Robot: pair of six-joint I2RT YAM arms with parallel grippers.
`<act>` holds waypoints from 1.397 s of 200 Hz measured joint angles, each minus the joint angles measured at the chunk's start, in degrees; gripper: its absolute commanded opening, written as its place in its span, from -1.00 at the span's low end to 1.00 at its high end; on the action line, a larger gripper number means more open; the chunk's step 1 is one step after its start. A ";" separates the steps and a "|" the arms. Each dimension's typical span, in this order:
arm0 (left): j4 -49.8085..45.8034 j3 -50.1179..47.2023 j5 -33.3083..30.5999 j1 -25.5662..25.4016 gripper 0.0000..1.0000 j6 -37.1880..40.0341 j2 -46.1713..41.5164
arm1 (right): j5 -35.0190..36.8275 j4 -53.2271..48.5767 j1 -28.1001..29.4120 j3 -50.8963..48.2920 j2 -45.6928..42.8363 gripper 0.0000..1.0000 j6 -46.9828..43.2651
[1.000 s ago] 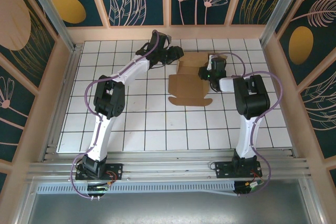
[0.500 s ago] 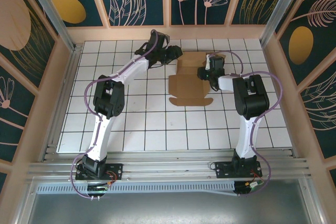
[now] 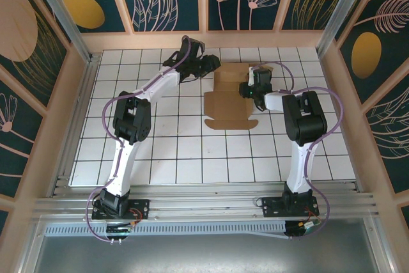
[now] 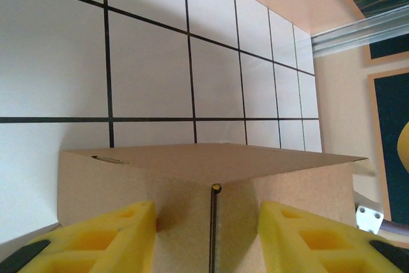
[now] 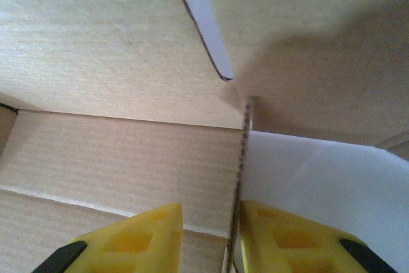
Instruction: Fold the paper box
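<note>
The paper box [image 3: 229,103] is a plain brown die-cut sheet lying mid-table, with its far flaps raised. My left gripper [image 3: 212,66] is at its far left corner. In the left wrist view the left gripper [image 4: 209,242] is open, its yellow fingers [image 4: 96,241] wide apart, and an upright cardboard edge [image 4: 213,228] stands between them without touching either. My right gripper [image 3: 246,87] is at the far right side. In the right wrist view the right gripper [image 5: 211,241] is open, with a thin upright wall [image 5: 240,177] against its right finger [image 5: 294,241] and clear of the left one.
The white gridded table [image 3: 166,151] has wooden walls on three sides and an aluminium rail [image 3: 204,204] along the near edge. Both arms reach over the far half, with purple cables looping beside them.
The paper box has slid slightly left. The right gripper has moved left with it and the left gripper has shifted a little towards the far wall. The far flaps stand about as they did.
</note>
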 measured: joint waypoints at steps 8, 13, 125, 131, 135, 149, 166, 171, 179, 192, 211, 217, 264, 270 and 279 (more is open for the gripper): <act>0.00 0.00 0.04 0.02 -0.08 -0.02 0.02 | -0.83 -0.02 -0.15 0.00 0.00 -0.48 0.74; 0.02 0.00 0.20 0.00 -0.08 -0.02 0.02 | -1.62 -0.02 -0.37 0.00 0.00 -0.49 1.27; 0.39 0.00 0.79 -0.37 -0.08 -0.07 0.24 | -6.95 -2.40 -1.84 -0.02 -1.07 -0.43 3.39; 0.44 0.00 0.79 -0.37 -0.09 -0.07 0.28 | -7.15 -2.36 -1.84 -0.04 -1.07 -0.43 3.39; 0.46 0.00 0.76 -0.37 -0.09 -0.07 0.31 | -7.26 -2.32 -1.84 -0.07 -1.07 -0.42 3.39; 0.48 0.00 0.70 -0.35 -0.08 -0.09 0.33 | -7.78 -2.32 -1.84 -0.07 -1.07 -0.43 3.39; 0.57 0.02 0.61 -0.35 -0.09 -0.26 0.35 | -8.31 -2.36 -1.84 -0.07 -1.07 -0.44 3.39; 0.57 0.00 0.59 -0.33 -0.08 -0.28 0.35 | -8.50 -2.36 -1.84 -0.07 -1.07 -0.44 3.39; 0.59 0.00 0.59 -0.31 -0.09 -0.28 0.35 | -9.09 -2.38 -1.84 -0.07 -1.07 -0.44 3.39; 0.57 0.00 0.46 -0.22 -0.08 -0.28 0.35 | -10.08 -2.40 -1.84 -0.07 -1.05 -0.43 3.39; 0.61 0.00 0.39 -0.02 -0.08 -0.31 0.35 | -11.45 -2.40 -1.84 -0.07 -0.83 -0.39 3.41; 0.61 0.00 0.39 0.07 -0.08 -0.31 0.35 | -11.87 -2.38 -1.84 -0.04 -0.70 -0.36 3.41; 0.63 0.02 0.17 0.22 -0.09 -0.28 0.35 | -14.67 -1.86 -1.97 1.33 1.01 -0.31 3.74; 0.63 0.00 0.17 0.24 -0.08 -0.28 0.35 | -15.02 -1.70 -2.03 1.33 1.05 -0.31 3.98; 0.66 0.00 0.17 0.24 -0.08 -0.31 0.35 | -15.54 -1.46 -2.16 1.33 1.11 -0.30 4.42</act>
